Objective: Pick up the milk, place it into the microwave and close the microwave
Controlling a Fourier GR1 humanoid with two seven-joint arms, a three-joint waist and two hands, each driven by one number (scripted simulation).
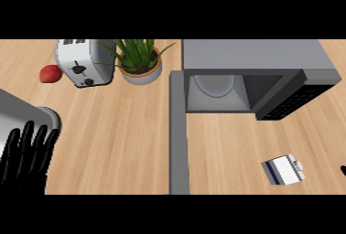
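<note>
Over at the far left of the microwave [256,59], the left hand [27,155] rests at the view's edge, fingers straight up, spread wide and holding nothing. Beyond it sit an apple [51,73], a toaster [83,62] and a potted plant [140,59], all left of the microwave. The microwave door [178,132] hangs fully open, cavity bare except for its turntable. The milk [283,169] lies on the counter [121,137] just in front of the microwave, right of the door, untouched. A sliver of the right hand [343,170] shows just right of the milk; I cannot tell its fingers. So we're at the pickup: next, that hand should close round the carton.
</note>
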